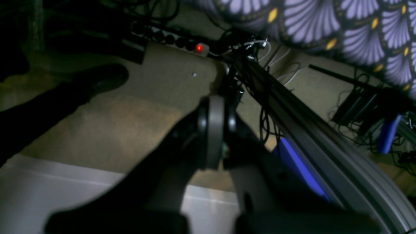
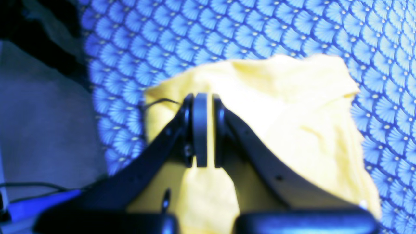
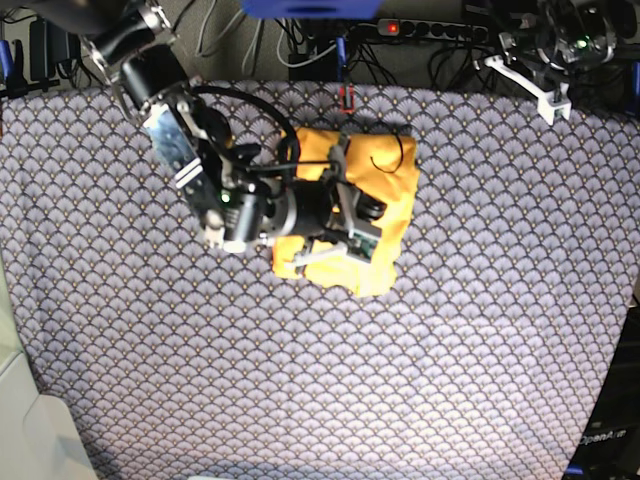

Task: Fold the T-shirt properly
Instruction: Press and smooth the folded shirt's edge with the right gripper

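Scallop-patterned cloth [image 3: 480,300] | yellow T-shirt [image 3: 350,270], soft, rumpled | right fingers [image 2: 208,130] above

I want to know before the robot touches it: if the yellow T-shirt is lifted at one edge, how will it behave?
The T-shirt will probably hang floppy, since its edges look soft and wavy. The folds would likely slip open, as nothing visible fastens the layers. It seems unlikely to break, being only cloth.

The robot's right arm [image 3: 205,150] has black and silver-grey segments, with a thin black cable [image 3: 262,103] looping off it. The left arm [image 3: 570,45] shows black parts too, with pale metallic pieces and small green patches.
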`<state>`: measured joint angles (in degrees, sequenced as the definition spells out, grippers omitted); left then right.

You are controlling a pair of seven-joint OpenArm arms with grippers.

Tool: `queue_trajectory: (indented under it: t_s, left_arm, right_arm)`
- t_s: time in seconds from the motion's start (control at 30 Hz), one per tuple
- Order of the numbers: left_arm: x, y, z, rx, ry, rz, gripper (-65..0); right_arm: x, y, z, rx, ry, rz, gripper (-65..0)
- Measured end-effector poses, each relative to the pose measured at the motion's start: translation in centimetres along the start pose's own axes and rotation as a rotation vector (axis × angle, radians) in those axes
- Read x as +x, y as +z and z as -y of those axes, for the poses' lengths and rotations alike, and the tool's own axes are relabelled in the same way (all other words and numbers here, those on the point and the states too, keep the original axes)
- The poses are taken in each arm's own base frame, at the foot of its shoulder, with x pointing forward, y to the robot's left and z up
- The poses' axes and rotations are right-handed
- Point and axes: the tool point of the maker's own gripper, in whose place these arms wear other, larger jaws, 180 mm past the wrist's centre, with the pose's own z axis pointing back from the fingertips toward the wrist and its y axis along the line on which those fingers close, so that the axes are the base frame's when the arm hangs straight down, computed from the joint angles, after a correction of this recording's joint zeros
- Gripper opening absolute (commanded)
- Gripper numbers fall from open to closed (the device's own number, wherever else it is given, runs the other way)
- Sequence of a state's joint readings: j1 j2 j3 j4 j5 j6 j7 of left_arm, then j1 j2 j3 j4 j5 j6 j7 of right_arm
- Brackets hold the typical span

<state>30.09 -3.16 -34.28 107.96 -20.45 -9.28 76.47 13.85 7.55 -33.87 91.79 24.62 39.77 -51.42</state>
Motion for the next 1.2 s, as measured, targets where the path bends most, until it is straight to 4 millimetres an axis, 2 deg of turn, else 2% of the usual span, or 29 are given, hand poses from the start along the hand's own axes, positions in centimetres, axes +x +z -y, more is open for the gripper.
queue_trajectory:
  t_s: [0.13, 0.23, 0.37, 0.47, 0.57, 0.7, 0.77, 1.0, 1.2]
  left_arm:
    - [-0.1, 0.0, 0.1, -0.003, 0.002, -0.002, -65.0]
    - [-0.3, 0.0, 0.1, -0.004, 0.004, -0.005, -65.0]
    - [-0.3, 0.0, 0.1, -0.004, 0.005, -0.005, -65.0]
    - [-0.2, -0.1, 0.2, -0.005, 0.005, -0.003, -65.0]
    - [0.1, -0.1, 0.3, -0.008, 0.004, 0.005, -65.0]
    - [0.2, -0.1, 0.3, -0.009, 0.003, 0.005, -65.0]
    - [0.1, -0.1, 0.3, -0.008, 0.002, 0.003, -65.0]
    - [-0.1, 0.0, 0.1, -0.003, 0.004, -0.002, -65.0]
    - [-0.2, 0.0, 0.1, -0.004, 0.004, -0.004, -65.0]
  right_arm:
    - [-2.9, -2.1, 1.2, 0.02, -0.102, -0.037, -63.5]
    - [-3.8, -3.6, 1.6, 0.04, -0.176, -0.016, -63.5]
    - [-5.4, -4.4, 1.7, 0.051, -0.256, 0.001, -63.5]
    - [-5.1, -4.1, 1.9, 0.044, -0.226, -0.016, -63.5]
    - [-4.0, -3.1, 2.3, 0.025, -0.148, -0.056, -63.5]
    - [0.3, -1.7, 3.9, -0.017, -0.045, -0.002, -63.5]
    - [1.4, -1.8, 4.3, -0.019, -0.04, 0.014, -63.5]
    - [-0.3, -4.0, 5.8, 0.002, -0.142, 0.004, -63.5]
    - [-1.1, -6.4, 5.9, 0.038, -0.191, 0.006, -63.5]
